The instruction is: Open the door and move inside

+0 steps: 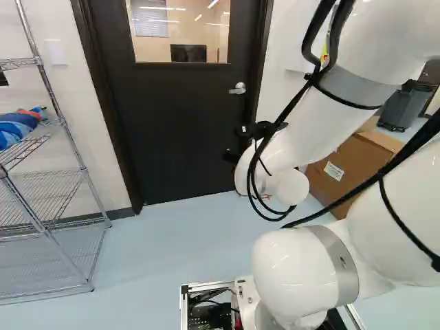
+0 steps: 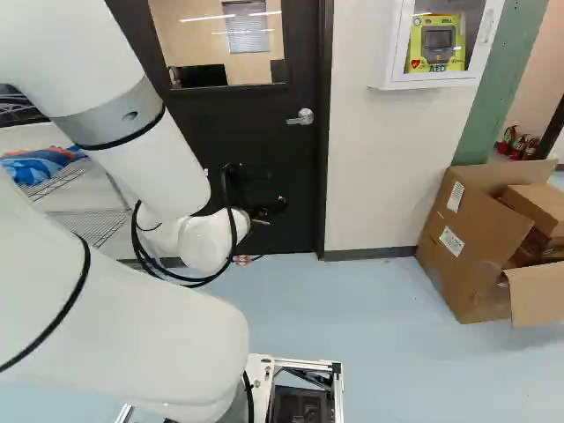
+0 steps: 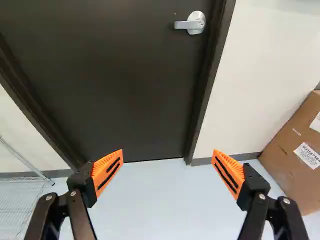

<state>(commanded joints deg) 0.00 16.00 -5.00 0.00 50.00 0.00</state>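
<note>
1. Left base view: I saw the door (image 1: 179,130) shut ahead, flat black, glazed up top, with a silver lever (image 1: 238,89) near one edge.
2. Right base view: my gripper (image 2: 271,189) hung before the door, lower than the lever.
3. Wrist view: the gripper (image 3: 168,154) stood wide apart, holding nothing; the door, dark and plain, lay ahead within its frame (image 3: 210,75).

Near-black is recorded for the door (image 3: 120,90), silver for the lever handle (image 3: 190,24). The finger pads (image 3: 102,167) are seen in orange, striped black; the floor (image 1: 151,254) is noted as pale blue.
</note>
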